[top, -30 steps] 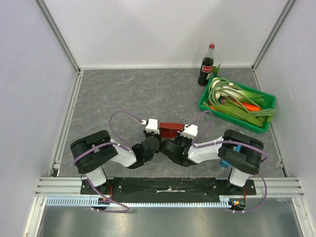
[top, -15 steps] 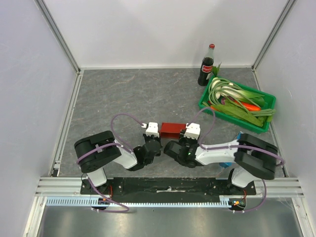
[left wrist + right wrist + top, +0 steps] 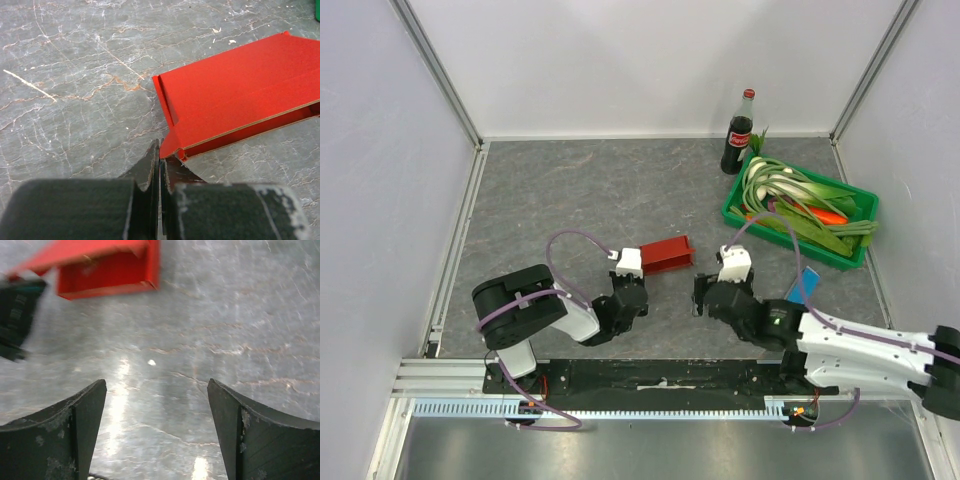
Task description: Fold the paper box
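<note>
paper box [image 3: 667, 255] on bench [image 3: 550, 190], near the middle. Already formed into rectangular pack; end facing right edge looks open, so closing flaps probably left. left hand [image 3: 160, 152]: fingers together, apparently pinching corner tab. right hand [image 3: 156, 385]: spread wide, off box. Grey marbled surface; white walls; green crate [image 3: 800, 215] by right edge.

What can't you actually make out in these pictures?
- blue object, top view: the right arm covers most of it, so what it is stays unclear.
- paper box, right wrist view: blurred and cut off by the top edge.
- bottle label, top view: too small to read.
- bottom of the green crate, top view: hidden under the vegetables.
</note>
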